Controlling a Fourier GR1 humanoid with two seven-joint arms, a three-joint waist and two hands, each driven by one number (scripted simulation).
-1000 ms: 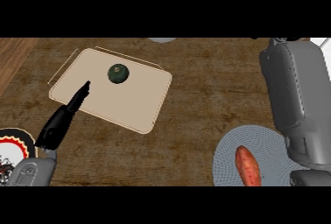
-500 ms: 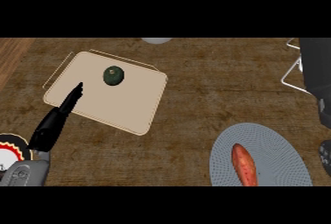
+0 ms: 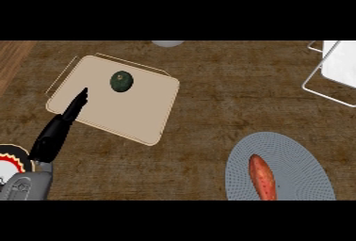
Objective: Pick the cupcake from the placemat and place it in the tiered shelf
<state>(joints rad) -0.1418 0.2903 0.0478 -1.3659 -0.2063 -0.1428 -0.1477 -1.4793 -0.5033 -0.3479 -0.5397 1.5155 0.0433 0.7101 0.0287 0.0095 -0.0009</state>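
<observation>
Your left hand [image 3: 59, 129] lies over the tan placemat [image 3: 132, 113], fingers straight and holding nothing, tips pointing at the cupcake [image 3: 122, 81] but stopping short of it. Right hand isn't in view. Risk, imo: come in flat w/ straight fingers and you'd nudge the cupcake across the mat instead of wrapping it. Cupcake looks small, round, dark green, sitting near the mat's far edge. White wire shelf [image 3: 327, 70] is well apart, top right.

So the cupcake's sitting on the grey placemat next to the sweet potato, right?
No. The head view shows the cupcake on the beige placemat, upper left. The sweet potato lies alone on the grey placemat, lower right.
</observation>
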